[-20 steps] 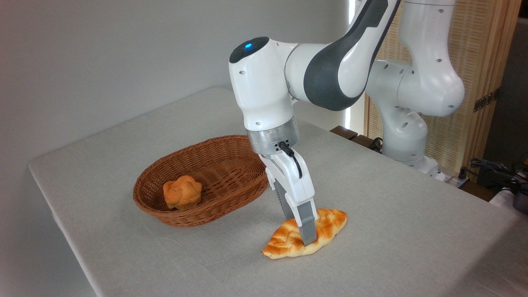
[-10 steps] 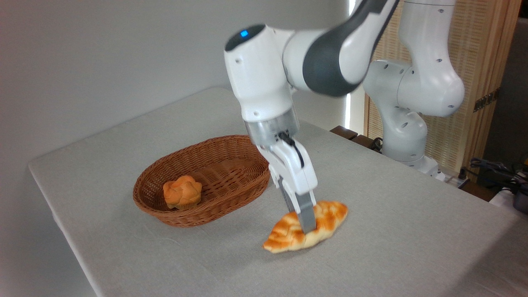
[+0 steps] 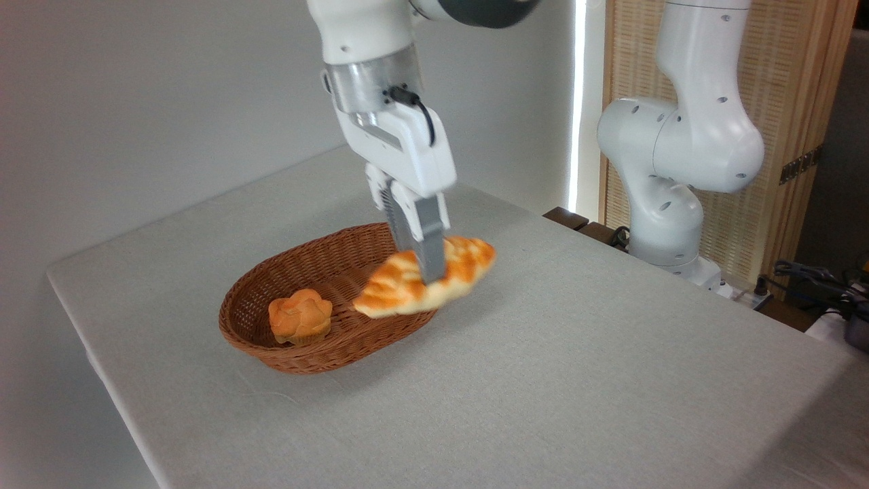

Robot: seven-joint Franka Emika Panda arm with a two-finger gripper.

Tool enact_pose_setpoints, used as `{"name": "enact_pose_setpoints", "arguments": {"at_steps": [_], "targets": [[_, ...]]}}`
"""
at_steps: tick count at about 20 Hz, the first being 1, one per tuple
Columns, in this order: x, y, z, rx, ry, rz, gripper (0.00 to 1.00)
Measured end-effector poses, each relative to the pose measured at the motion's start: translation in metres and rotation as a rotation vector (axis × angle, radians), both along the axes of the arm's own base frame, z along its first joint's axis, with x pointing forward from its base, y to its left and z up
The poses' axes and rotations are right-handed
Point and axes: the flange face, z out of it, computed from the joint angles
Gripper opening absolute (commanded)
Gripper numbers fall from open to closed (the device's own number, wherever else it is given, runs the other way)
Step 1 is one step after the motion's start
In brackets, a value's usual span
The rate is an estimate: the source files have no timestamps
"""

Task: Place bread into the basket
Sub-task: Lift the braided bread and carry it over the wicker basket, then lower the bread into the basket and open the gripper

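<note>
Since a second ago, your arm has lifted the bread (image 3: 424, 280) off the table (image 3: 577, 353) and carried it up and to the left, so that it now hangs in the air over the right end of the basket (image 3: 299, 353) rather than lying on the cloth to the basket's right. The gripper (image 3: 424, 275) is clenched on the loaf at about its middle, fingers pointing down, one grey finger (image 3: 429, 244) crossing the crust on the near side. The loaf tilts, its left tip lower and over the basket's inside, its right tip higher and past the rim on the right. It looks clear of the wicker, though you cannot tell for sure from this angle.

The basket has not shifted: it sits on the left half of the table, and the small orange bun (image 3: 300, 316) rests inside it near its left end, apart from the loaf. You see the arm's white base (image 3: 669, 224) standing behind the table's far right edge.
</note>
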Motion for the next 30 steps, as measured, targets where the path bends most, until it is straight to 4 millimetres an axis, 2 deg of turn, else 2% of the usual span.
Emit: {"name": "enact_pose_setpoints", "arguments": {"at_steps": [2,4,6,8,9,12,27,30], "targets": [[-0.002,-0.036,0.0,-0.011,0.0,0.052,0.41],[-0.003,-0.081,-0.015,0.002,0.019,0.104,0.44],[-0.004,-0.13,-0.041,0.025,0.054,0.154,0.67],[-0.005,-0.161,-0.064,0.037,0.09,0.167,1.0],[-0.003,-0.167,-0.072,0.038,0.102,0.17,1.0],[0.004,-0.166,-0.081,0.034,0.116,0.177,1.0],[0.007,-0.163,-0.077,0.029,0.11,0.175,1.0],[0.009,-0.162,-0.07,0.022,0.096,0.172,1.0]]}}
